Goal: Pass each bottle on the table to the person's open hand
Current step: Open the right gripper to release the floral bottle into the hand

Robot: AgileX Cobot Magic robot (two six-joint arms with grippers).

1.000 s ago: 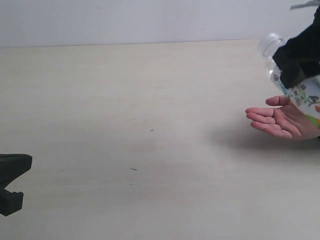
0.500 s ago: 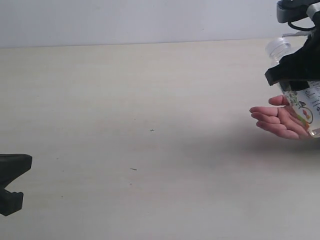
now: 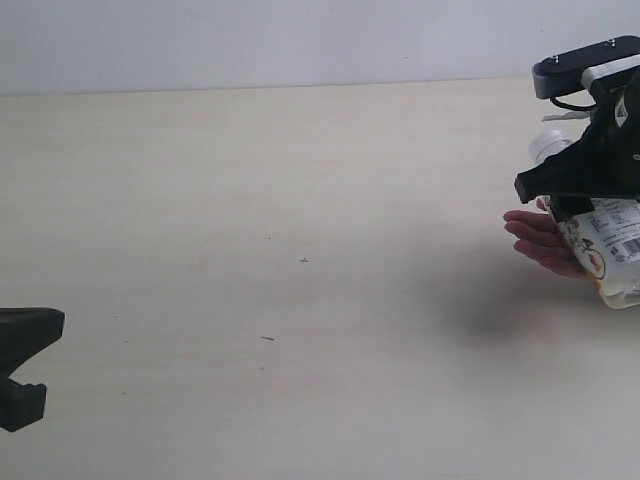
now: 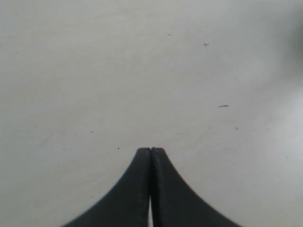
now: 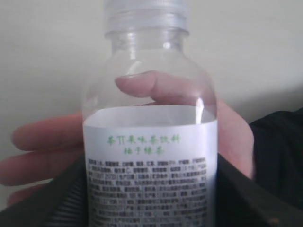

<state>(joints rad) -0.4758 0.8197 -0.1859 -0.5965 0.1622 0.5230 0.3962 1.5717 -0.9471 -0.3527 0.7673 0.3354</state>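
The black right tool clamps a clear, white-capped bottle, held tilted with its cap above the tool and its label below. The person's open hand lies just beneath the tool, under the bottle. The left tool sits well apart, low over the worktop

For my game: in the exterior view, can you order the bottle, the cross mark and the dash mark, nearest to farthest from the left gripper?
From the left gripper:
1. dash mark, low, near the middle.
2. cross mark, just beyond it, higher up.
3. bottle, at the far right edge.
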